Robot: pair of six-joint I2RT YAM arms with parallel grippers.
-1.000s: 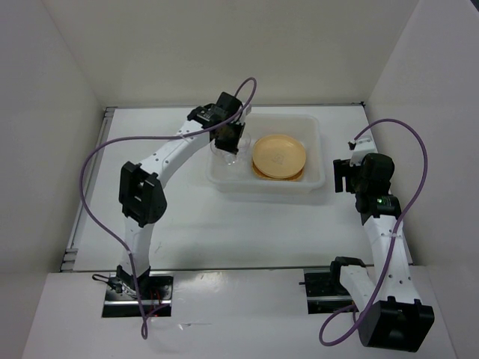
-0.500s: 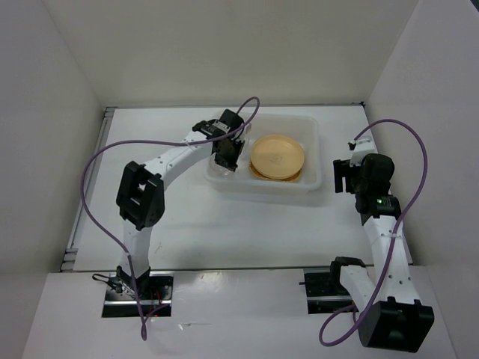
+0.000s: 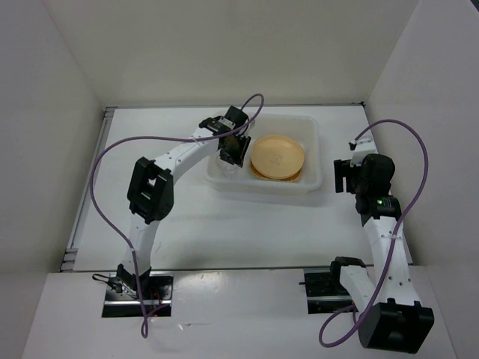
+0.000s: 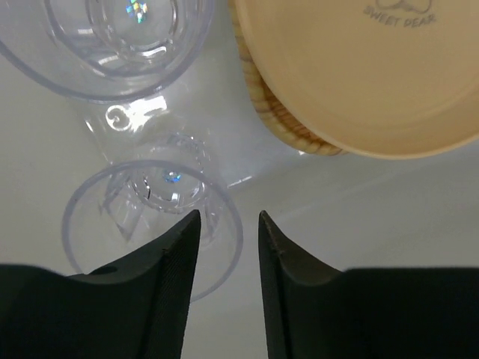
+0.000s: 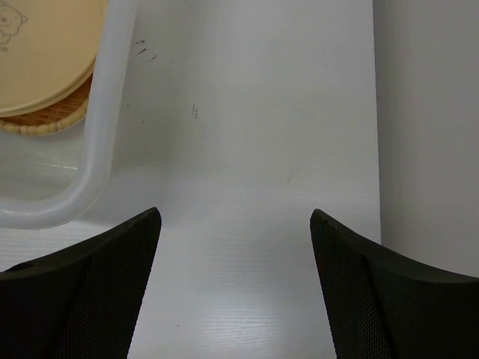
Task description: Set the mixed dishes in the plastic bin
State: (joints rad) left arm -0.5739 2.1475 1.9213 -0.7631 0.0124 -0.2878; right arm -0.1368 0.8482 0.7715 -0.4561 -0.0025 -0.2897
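Since cup (image 4: 150, 217) sat upright in plastic bin (image 3: 269, 188) beside plates (image 4: 359, 75), I saw left gripper (image 4: 228, 221) parted astride its rim, unclamped; right gripper (image 5: 233, 217) wide, empty, outside bin.

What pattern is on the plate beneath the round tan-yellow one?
The lower tan plate shows a woven pattern, clearest in the left wrist view.

Glossy clear cup (image 4: 142, 206), matt plate (image 4: 359, 75), translucent plastic bin (image 5: 101, 112).
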